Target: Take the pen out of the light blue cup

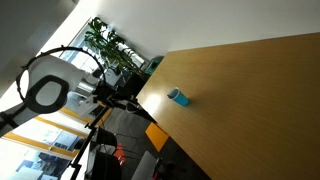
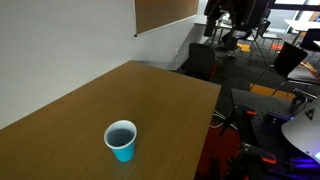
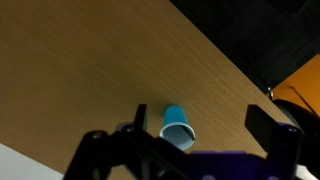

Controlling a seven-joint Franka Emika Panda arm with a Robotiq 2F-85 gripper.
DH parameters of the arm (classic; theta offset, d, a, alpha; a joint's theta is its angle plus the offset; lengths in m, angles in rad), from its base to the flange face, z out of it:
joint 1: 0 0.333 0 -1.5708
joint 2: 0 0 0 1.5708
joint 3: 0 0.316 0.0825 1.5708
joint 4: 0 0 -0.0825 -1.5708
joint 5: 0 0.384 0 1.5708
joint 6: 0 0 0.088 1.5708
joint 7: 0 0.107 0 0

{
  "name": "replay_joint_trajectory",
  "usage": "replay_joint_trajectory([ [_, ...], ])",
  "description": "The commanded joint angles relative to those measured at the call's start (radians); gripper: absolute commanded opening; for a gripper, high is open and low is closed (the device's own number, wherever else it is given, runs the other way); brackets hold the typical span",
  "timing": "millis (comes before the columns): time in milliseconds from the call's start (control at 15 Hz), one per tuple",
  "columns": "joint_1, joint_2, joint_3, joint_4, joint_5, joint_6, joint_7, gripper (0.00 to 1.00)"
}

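Standing at the far left in an exterior view, the robot arm (image 1: 45,92) shows a white ringed joint. A leafy plant (image 1: 105,40) rises just to its right against bright windows. Further right the wooden table (image 1: 250,110) spreads out, and the light blue cup (image 1: 178,96) stands upright on it near the table's left edge, with bare wood all around it. In an exterior view the cup (image 2: 121,140) sits near the camera, well left of the table's right edge, and a dark chair (image 2: 200,60) stands beyond the far corner. The cup's inside looks dark, and the pen is too small to make out in any view. In the wrist view the gripper (image 3: 200,115) is spread wide and grips nothing. The cup (image 3: 178,128) shows between its two dark fingers (image 3: 270,125), nearer the one at the picture's left.
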Motion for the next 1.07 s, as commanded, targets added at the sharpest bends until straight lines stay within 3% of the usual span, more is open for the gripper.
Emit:
replay_joint_trajectory([
  [0,0.075,0.148,-0.094,0.088,0.083,0.056,-0.224,1.0],
  [267,0.112,0.264,-0.155,0.173,0.247,0.028,-0.525,1.0],
  [533,0.088,0.379,-0.165,0.264,0.434,-0.065,-0.828,1.0],
  [600,0.07,0.401,-0.15,0.281,0.463,-0.088,-0.84,1.0],
  [667,0.037,0.343,-0.108,0.214,0.425,-0.029,-0.786,1.0],
  [1000,0.026,0.41,-0.103,0.266,0.48,-0.057,-0.868,1.0],
])
